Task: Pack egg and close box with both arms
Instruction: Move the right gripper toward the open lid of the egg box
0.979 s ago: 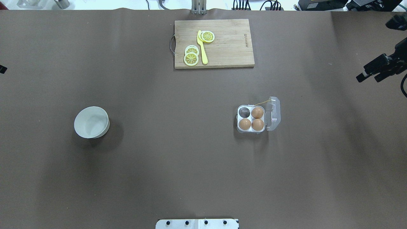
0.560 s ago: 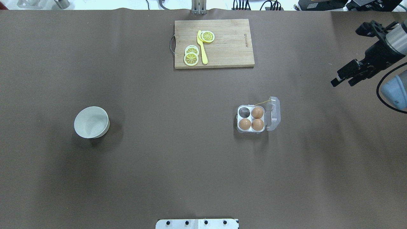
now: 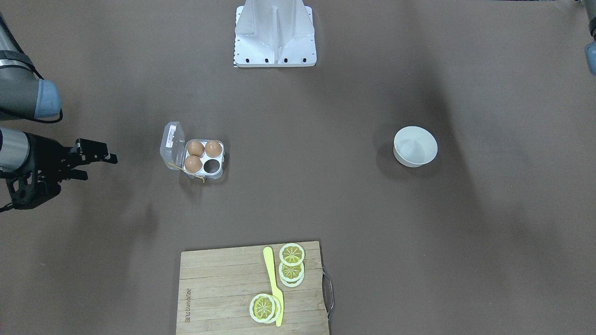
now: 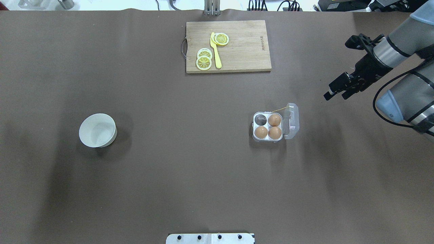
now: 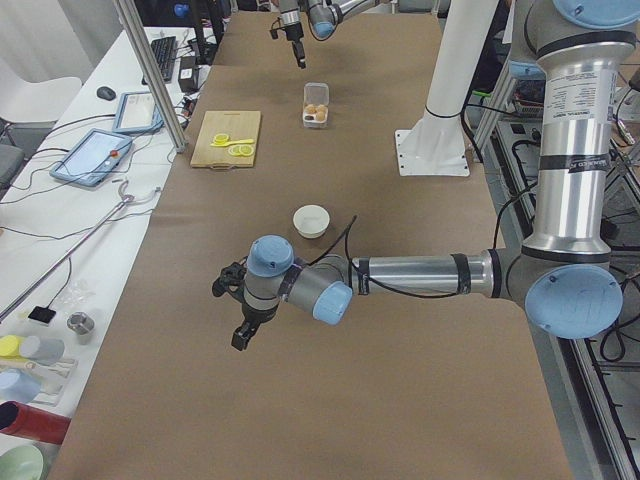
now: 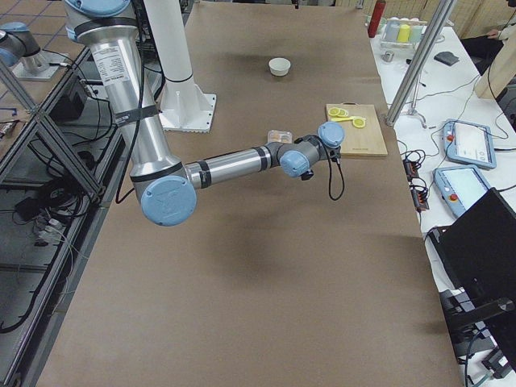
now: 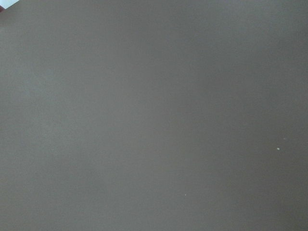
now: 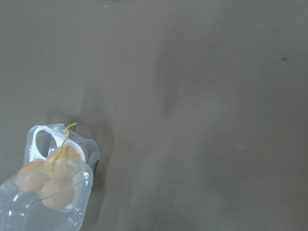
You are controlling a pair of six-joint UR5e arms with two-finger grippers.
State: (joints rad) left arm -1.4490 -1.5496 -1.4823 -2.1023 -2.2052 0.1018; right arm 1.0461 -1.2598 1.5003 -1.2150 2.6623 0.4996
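The clear carton (image 4: 255, 126) stands right of centre with its lid (image 4: 292, 121) open to the right. Three brown eggs (image 4: 274, 120) fill three cups; the far-left cup (image 4: 260, 119) is empty. No loose egg shows. My right gripper (image 4: 335, 96) is open and empty, above the table to the carton's far right, apart from it; it also shows in the front view (image 3: 100, 168). The right wrist view shows the carton (image 8: 53, 178) at its lower left. My left gripper (image 5: 243, 338) shows only in the left side view, over bare table; I cannot tell if it is open.
A wooden cutting board (image 4: 244, 51) with yellow citrus slices (image 4: 203, 62) and a yellow knife (image 4: 216, 51) lies at the far centre. A white bowl (image 4: 97, 130) stands at the left. The white metal base (image 4: 210, 238) is at the near edge.
My right arm has come in from the right edge, moving left and nearer toward the carton. The carton, eggs and bowl have not moved.
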